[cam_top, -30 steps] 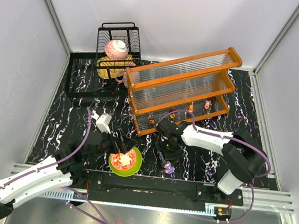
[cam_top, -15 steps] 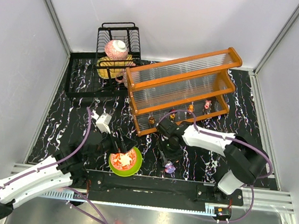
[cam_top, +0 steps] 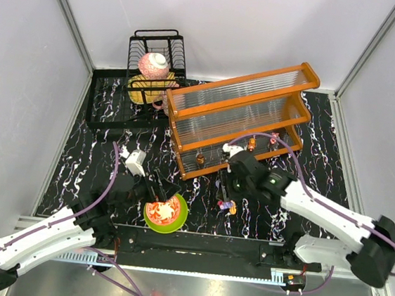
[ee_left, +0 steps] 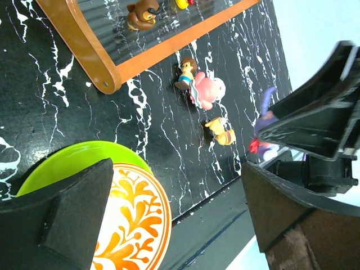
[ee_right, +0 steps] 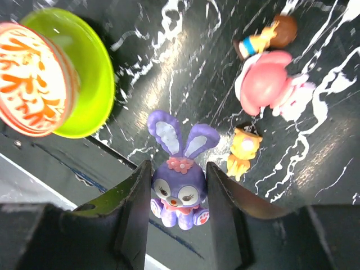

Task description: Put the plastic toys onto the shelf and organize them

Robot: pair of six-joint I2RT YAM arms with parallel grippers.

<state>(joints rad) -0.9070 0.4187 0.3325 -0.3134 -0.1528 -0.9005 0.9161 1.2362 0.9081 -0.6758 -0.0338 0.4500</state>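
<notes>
a green-rimmed patterned bowl [cam_top: 165, 212] sits well apart from the black wire rack [cam_top: 167, 46].

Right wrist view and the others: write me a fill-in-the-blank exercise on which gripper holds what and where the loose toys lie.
The right gripper is shut on the ___ bunny figurine.
The left gripper, near the green-rimmed bowl, has its jaws ___.
The pink toy lies on the ___, outside the orange-framed shelf.
Missing words: purple; open; table.
</notes>
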